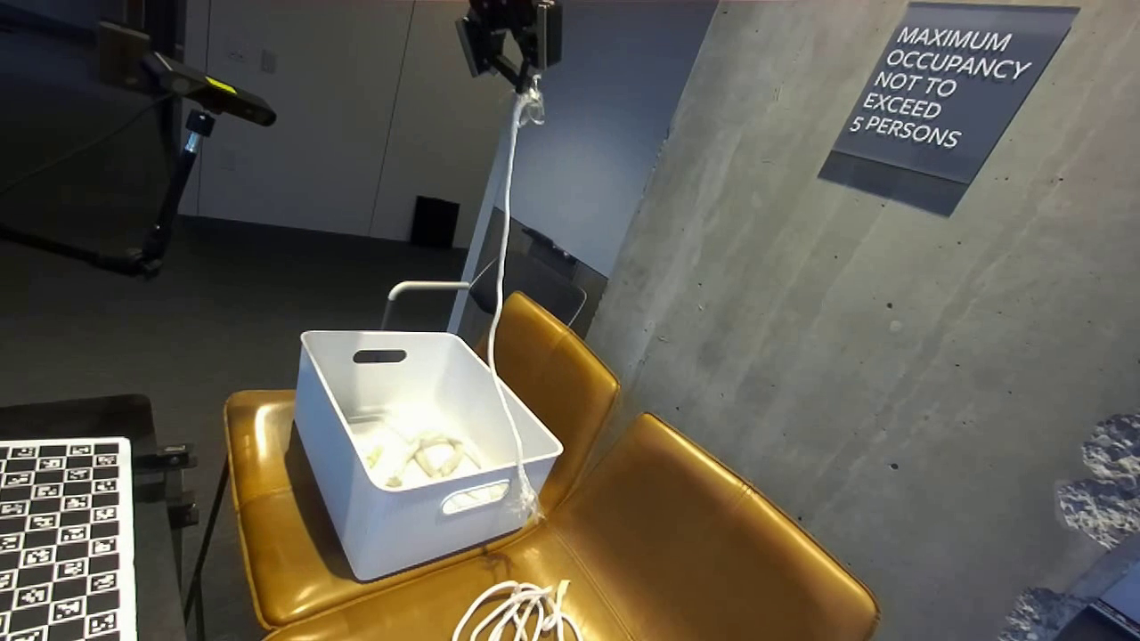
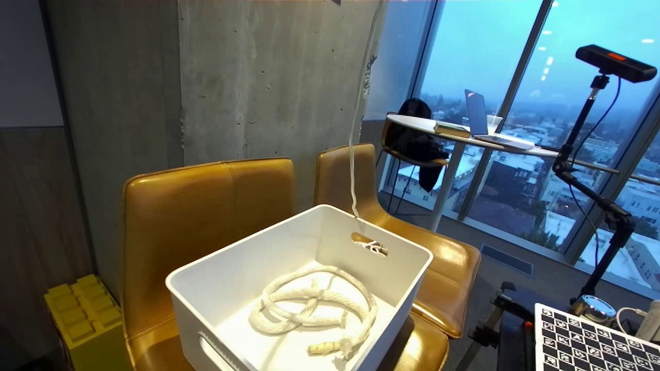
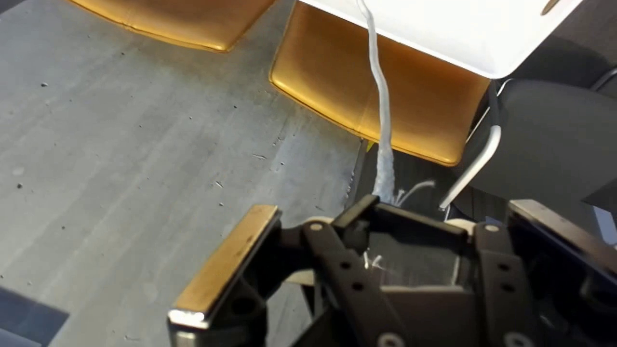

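White rope (image 1: 507, 209): hangs from the pincer (image 1: 522, 85) by its upper end; no second support shows, so its own weight likely draws it into that long, faintly bowed line.
Pincer grip: clenched on the rope, well above the white bin (image 1: 401, 534); in the wrist view its own dark linkage masks the pinch itself.
Loose strands (image 3: 417, 187): they stick out beside the grip, which suggests it has the frayed end rather than the middle.
Lower tuft (image 1: 527, 500): frayed too, hanging outside the bin, beside the end wall with a handle slot (image 1: 476, 497); whether it brushes that wall, I cannot tell.
Bin: stands on a tan leather chair (image 1: 263, 499), mouth upward; the broad seat presumably gives its base a steady footing.
Cream coil (image 2: 309, 293): a separate length of rope, by its look, looped on the bin's floor, where the walls would help keep it gathered.
White cords (image 1: 525, 605): lie in a loose bundle on the neighbouring chair (image 1: 712, 525), glimpsed also through the handle slot in an exterior view.
Patterned board (image 1: 62, 534): face-up at the edge of both exterior views, probably laid so that its squares can be read.
Camera (image 2: 613, 63): held aloft on a jointed black stand (image 2: 578, 123), a height that seems chosen for seeing over the bin's rim.
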Tool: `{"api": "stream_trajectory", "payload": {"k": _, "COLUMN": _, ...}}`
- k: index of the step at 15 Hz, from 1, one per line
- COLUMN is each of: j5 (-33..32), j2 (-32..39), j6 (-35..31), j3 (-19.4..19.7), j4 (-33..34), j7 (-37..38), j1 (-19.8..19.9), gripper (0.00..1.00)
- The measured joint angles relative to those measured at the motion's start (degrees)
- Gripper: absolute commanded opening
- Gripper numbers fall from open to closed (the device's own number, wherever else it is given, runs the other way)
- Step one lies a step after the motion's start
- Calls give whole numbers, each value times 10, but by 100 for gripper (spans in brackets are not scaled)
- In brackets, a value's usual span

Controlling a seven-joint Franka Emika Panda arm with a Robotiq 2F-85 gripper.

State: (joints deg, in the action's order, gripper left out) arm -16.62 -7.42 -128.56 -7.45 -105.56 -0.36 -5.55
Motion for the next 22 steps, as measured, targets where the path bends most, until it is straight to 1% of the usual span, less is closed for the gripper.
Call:
{"api": "stream_trajectory", "payload": {"k": 5, "j5": -29, "j2": 1, "j6": 31, "j3": -49, "j4": 28, "j7": 41, "j1": -26, "gripper": 0}}
{"api": "stream_trajectory", "payload": {"k": 8, "j5": -44, "j2": 5, "j6": 35, "j3": -64, "j4": 32, "j7": 52, "j1": -31, "gripper": 0}}
{"api": "stream_trajectory", "payload": {"k": 10, "j5": -49, "j2": 10, "j6": 35, "j3": -66, "j4": 31, "j7": 54, "j1": -31, "gripper": 0}}
{"api": "stream_trajectory", "payload": {"k": 12, "j5": -49, "j2": 19, "j6": 35, "j3": -59, "j4": 21, "j7": 54, "j1": -29, "gripper": 0}}
{"api": "stream_trajectory", "payload": {"k": 15, "j5": -49, "j2": 30, "j6": 28, "j3": -36, "j4": -30, "j7": 52, "j1": -16, "gripper": 0}}
{"api": "stream_trajectory", "payload": {"k": 19, "j5": -49, "j2": 52, "j6": -9, "j3": -6, "j4": -104, "j7": 46, "j1": 2, "gripper": 0}}
{"api": "stream_trajectory", "payload": {"k": 22, "j5": -49, "j2": 69, "j6": -31, "j3": 4, "j4": -131, "j7": 44, "j1": 8, "gripper": 0}}
